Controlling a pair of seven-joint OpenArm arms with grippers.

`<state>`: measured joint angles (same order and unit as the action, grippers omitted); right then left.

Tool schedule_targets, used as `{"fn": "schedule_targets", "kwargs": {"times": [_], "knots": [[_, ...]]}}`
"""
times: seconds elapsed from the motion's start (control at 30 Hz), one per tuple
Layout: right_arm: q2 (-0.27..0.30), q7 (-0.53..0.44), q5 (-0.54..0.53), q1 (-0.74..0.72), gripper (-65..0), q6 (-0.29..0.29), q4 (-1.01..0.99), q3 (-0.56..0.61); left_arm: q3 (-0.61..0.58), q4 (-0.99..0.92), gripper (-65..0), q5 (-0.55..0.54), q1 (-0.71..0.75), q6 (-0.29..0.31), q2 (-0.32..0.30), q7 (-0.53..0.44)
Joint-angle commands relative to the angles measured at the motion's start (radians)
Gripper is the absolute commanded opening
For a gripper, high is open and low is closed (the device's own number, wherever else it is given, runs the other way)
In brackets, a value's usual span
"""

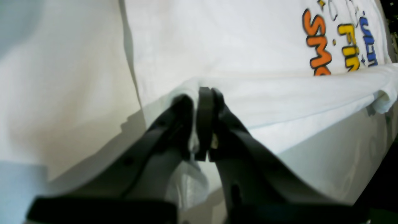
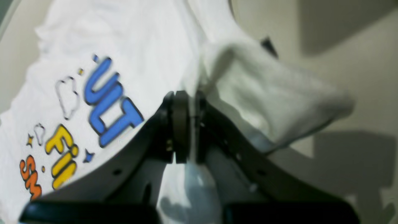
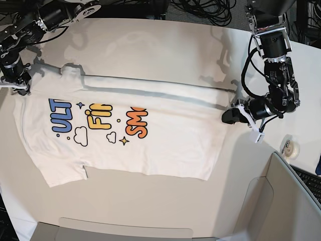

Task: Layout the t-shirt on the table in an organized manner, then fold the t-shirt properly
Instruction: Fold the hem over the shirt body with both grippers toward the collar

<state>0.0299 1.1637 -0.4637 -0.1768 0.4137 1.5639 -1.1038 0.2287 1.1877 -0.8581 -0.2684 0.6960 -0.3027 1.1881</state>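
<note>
Base view, left to right.

Far left: right gripper [image 3: 22,89], black two-finger, jaws pinched on cloth. It sits at the sleeve/shoulder end of the white short-sleeved cloth t-shirt with the colourful cartoon lettering [image 3: 165,145]. The right wrist view confirms it: gripper [image 2: 186,124] is clamped on a white fold, with the sleeve bunched just past the fingertips and the blue lettering to one side.

Middle: t-shirt lies print-up across the large matte white tabletop with a curved edge [image 3: 165,50], collar end to the left, hem to the right. Near half lies flat and mostly smooth. Far long edge is rolled over toward the middle as a narrow band running between both grippers; it already covers the far ends of the words. Near sleeve is sticking out at lower left, not tucked.

Right: left gripper [image 3: 233,114], black, jaws closed on the hem-side corner. Left wrist view shows the gripper [image 1: 203,124] holding a doubled white edge lifted slightly off the table, with orange and yellow print beyond it.

Status, my read: layout is basically done, and the first lengthwise fold is in progress, not landed. Left to do: carry the held edge over and drop it, fold the near side with its sleeve, then crosswise folds. Small roll of tape [image 3: 292,147] sits well clear on the right.
</note>
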Motion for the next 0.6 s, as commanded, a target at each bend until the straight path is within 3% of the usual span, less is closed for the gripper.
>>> {"fn": "schedule_targets", "kwargs": {"times": [0.0, 0.07, 0.3, 0.4, 0.5, 0.57], "knots": [[0.018, -0.017, -0.014, -0.01, -65.0, -0.002, -0.004, 0.0, -0.002, 0.016, -65.0, -0.017, -0.024, 0.002, -0.017, -0.018], [0.02, -0.014, -0.014, -0.008, -62.5, -0.002, -0.041, 0.0, -0.004, 0.016, -63.2, -0.017, -0.021, 0.002, -0.017, -0.014], [0.037, -0.011, -0.014, -0.008, -41.7, 0.0, -0.101, 0.001, 0.005, 0.016, -42.0, -0.017, 0.002, 0.002, -0.019, -0.009], [0.038, -0.001, -0.02, -0.007, -35.6, 0.006, -0.095, 0.001, 0.005, 0.016, -41.7, -0.017, 0.021, 0.002, -0.019, -0.007], [0.054, 0.054, -0.039, -0.013, -34.7, 0.007, -0.075, 0.0, 0.005, 0.016, -42.3, -0.017, 0.022, 0.002, -0.019, -0.006], [0.055, 0.089, -0.108, -0.008, -34.7, 0.007, -0.036, 0.0, 0.005, 0.016, -42.3, -0.019, 0.022, 0.002, -0.019, -0.006]]}}
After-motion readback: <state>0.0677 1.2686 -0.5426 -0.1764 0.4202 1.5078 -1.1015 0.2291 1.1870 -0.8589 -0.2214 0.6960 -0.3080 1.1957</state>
